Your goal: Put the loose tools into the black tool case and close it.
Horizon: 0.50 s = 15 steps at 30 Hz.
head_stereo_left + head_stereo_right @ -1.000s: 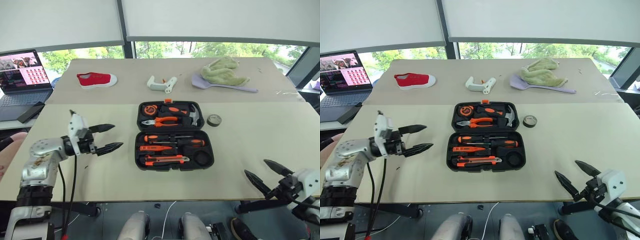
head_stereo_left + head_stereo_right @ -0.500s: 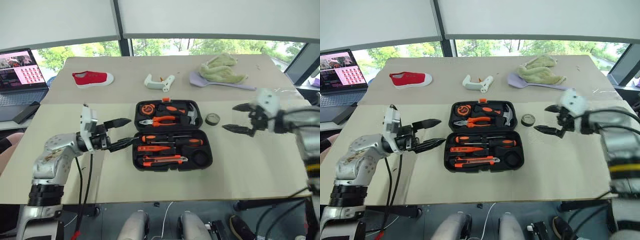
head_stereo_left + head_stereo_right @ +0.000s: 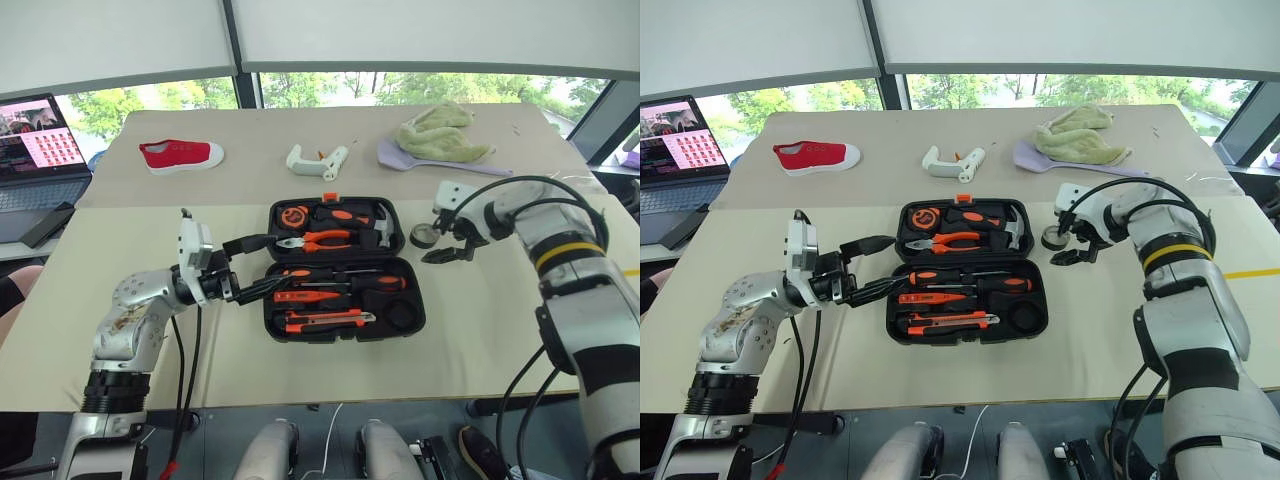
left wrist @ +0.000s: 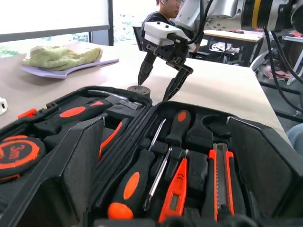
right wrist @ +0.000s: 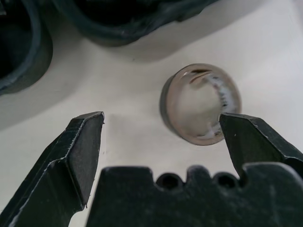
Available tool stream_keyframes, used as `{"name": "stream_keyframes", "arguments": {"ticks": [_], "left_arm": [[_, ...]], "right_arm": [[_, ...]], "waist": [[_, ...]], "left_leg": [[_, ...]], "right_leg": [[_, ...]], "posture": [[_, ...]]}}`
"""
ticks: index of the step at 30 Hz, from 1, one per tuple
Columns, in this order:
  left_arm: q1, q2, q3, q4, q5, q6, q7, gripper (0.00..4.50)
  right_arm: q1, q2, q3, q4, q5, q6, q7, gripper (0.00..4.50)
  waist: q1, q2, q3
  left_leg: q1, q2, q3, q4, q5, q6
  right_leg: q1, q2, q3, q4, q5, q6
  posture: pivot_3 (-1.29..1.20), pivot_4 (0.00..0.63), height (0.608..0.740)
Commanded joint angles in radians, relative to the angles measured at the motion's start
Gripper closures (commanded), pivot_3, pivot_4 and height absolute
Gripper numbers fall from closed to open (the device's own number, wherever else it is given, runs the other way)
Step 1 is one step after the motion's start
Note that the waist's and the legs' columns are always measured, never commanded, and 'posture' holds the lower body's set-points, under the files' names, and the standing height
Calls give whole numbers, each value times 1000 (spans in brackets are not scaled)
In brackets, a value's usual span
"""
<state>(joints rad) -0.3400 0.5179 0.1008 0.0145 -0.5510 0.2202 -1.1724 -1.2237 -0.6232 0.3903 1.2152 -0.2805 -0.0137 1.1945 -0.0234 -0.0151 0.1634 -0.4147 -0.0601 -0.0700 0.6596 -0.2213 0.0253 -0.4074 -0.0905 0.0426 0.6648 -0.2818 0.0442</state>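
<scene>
Black plastic, the tool case [image 3: 335, 268] lies open on the table [image 3: 130, 240], both halves flat. Its near half holds two screwdrivers [image 3: 345, 283], a slim tester screwdriver [image 3: 310, 297] and a utility knife [image 3: 330, 320], each seated in its slot; a round recess at the end nearest the right arm looks unfilled. The far half carries pliers [image 3: 318, 240], a hammer [image 3: 383, 228] and a tape measure [image 3: 295, 215].

One loose piece is left: the small dark tape roll [image 5: 201, 104], on the table just outside the case. The right gripper [image 3: 443, 243] hangs over it with its fingers spread wide. In the right wrist view the roll sits off centre between the fingertips [image 5: 85, 137], close against one finger and well clear of the other, and nothing is gripped.

The left gripper [image 3: 255, 265] points at the case's other end, fingers wide and holding nothing, tips level with the case's edge there; whether they touch it cannot be told.

By this showing the task is nearly done: the roll must go into its recess, then the case must be folded shut and latched.
</scene>
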Motion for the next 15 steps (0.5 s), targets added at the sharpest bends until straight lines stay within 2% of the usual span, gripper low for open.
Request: {"name": "stream_keyframes", "arguments": {"ticks": [1,6,12,15], "left_arm": [[1,6,13,-17,2,-27,6,0],[25,21,1,-29,14,-51,-20,0],[29,66,-44,-18,24,-69,-126,0],[17,66,-57,-11,22,-85,-158,0]], "right_arm": [[-48,23,1,41,-39,-36,-28,788],[-63,40,-6,68,-75,-82,-57,2438],[-71,5,-24,74,-85,-137,-15,4453],[-81,-28,-51,60,-65,-177,36,4453]], "waist": [[-1,0,0],[-8,0,0],[-11,0,0],[-11,0,0]], "left_leg": [[0,0,0,0,0,0],[0,0,0,0,0,0],[0,0,0,0,0,-1],[0,0,0,0,0,0]], "right_leg": [[0,0,0,0,0,0],[0,0,0,0,0,0],[-1,0,0,0,0,0],[0,0,0,0,0,0]], "posture": [[0,150,740],[0,150,740],[0,150,740],[0,150,740]]}}
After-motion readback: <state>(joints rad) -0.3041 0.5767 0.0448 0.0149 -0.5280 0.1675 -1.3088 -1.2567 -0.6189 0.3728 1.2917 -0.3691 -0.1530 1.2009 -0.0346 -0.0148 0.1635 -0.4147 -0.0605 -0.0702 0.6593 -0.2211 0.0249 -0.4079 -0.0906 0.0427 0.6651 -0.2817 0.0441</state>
